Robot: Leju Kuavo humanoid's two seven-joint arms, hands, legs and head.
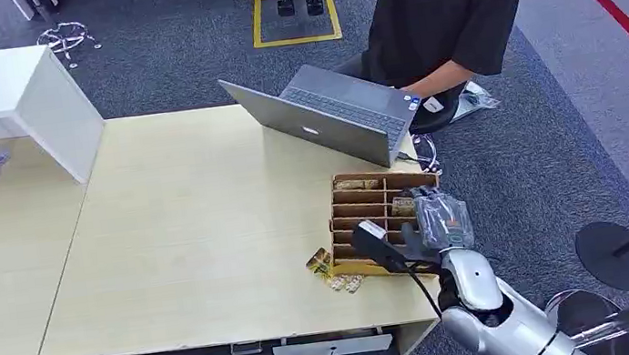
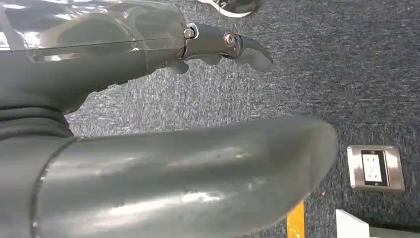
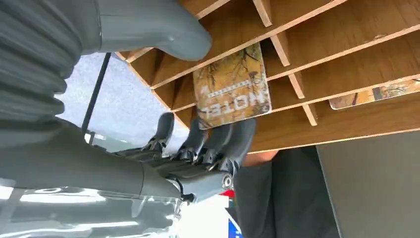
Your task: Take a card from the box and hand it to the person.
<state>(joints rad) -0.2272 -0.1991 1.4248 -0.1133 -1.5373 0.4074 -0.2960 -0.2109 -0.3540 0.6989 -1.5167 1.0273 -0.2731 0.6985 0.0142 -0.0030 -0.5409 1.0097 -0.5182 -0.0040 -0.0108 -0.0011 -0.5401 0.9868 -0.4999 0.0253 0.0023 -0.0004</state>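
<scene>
A shallow wooden box (image 1: 371, 216) of thin brown board, split by slats into long narrow compartments, sits near the right front corner of the pale wood-grain table (image 1: 190, 240). The right robot hand (image 1: 438, 221), grey with darker fingers under a clear ribbed cover, hovers over the box's right side. In the right wrist view its fingers (image 3: 218, 141) are curled beside a card (image 3: 232, 89) that stands tilted in one compartment: a flat rectangle printed in mottled tan and olive with pale lettering. The fingertips lie at the card's edge, and the thick thumb (image 3: 153, 29) sits apart on the other side; whether the hand actually grips the card I cannot tell. A second card (image 3: 376, 94) of the same print lies in a neighbouring slot. More small golden cards (image 1: 327, 268) lie loose on the table just left of the box's near corner.

The left robot hand (image 2: 218, 44) hangs over dark speckled carpet (image 2: 346, 74), fingers loosely bent, holding nothing.

Beyond the box, an open grey laptop (image 1: 321, 117) stands at the far edge, with a person in a black top (image 1: 444, 4) behind it.
</scene>
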